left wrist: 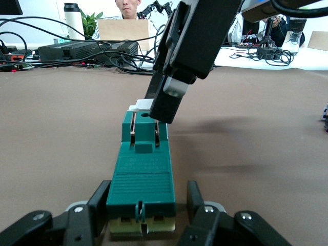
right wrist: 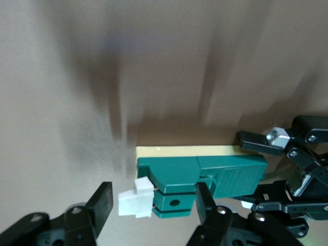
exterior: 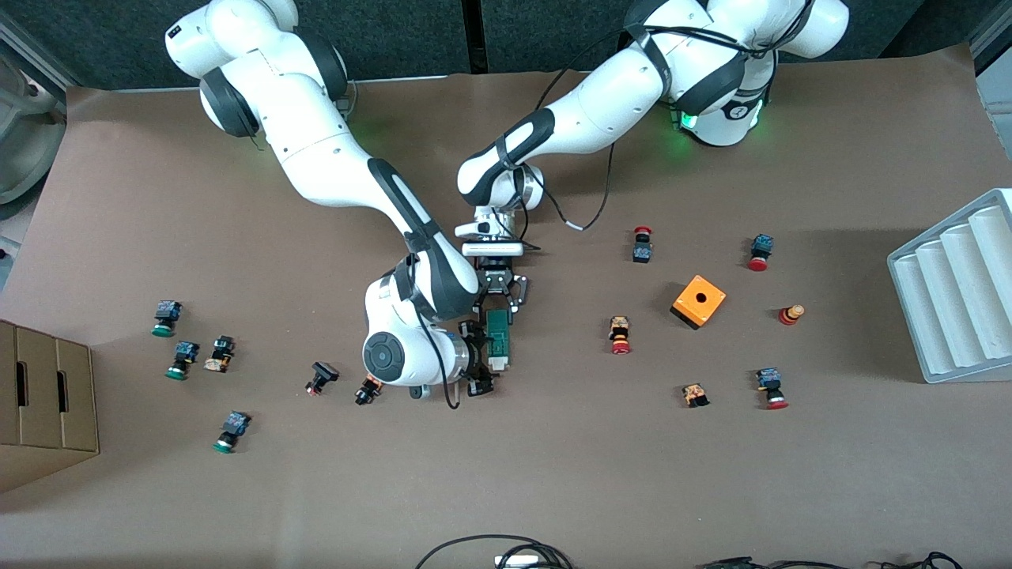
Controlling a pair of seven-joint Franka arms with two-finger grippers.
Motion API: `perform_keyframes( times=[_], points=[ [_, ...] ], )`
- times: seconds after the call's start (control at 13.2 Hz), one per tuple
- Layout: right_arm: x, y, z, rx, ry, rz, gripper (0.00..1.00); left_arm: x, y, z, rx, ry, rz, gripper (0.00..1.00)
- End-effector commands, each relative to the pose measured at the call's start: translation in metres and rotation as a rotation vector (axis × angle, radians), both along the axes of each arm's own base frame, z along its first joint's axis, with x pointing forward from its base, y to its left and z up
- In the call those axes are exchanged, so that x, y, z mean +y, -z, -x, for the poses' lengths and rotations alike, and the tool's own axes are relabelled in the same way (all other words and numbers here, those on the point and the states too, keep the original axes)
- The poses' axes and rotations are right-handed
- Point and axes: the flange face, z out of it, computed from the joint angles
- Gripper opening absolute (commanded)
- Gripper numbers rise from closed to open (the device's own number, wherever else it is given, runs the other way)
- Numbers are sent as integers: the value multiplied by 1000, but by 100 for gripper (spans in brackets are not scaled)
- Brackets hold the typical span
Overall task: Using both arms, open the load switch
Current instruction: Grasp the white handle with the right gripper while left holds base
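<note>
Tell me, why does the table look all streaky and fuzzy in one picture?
Right wrist view: the brown table is smeared into soft streaks, while the green switch shows fairly clearly. Left wrist view: sharp up close. Front view: the arms throw dark shadows, and a green light glows at one base.

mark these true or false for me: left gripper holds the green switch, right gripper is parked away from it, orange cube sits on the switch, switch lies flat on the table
1. The left gripper is clamped on one end of the load switch. True.
2. The right gripper waits away from the switch. False: its fingers straddle the end with the white piece.
3. The orange cube sits on the switch. False: it stands apart, toward the left arm's end.
4. The switch lies flat on the table. True.
</note>
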Motion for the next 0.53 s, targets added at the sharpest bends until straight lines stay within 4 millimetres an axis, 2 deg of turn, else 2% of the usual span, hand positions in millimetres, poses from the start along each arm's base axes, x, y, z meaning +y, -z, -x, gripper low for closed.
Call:
perform_keyframes(
  times=[0.0, 0.15, 0.23, 0.45],
  points=[
    [9, 3, -2, 16, 19, -28, 73, -2, 9, 0, -13, 2, 7, 65],
    [12, 4, 1, 21, 21, -31, 70, -2, 8, -1, -14, 2, 8, 65],
    [14, 4, 2, 23, 19, -29, 64, -2, 8, -1, -14, 2, 8, 65],
    [17, 5, 5, 24, 15, -29, 56, -2, 8, -1, -14, 2, 8, 65]
  ],
)
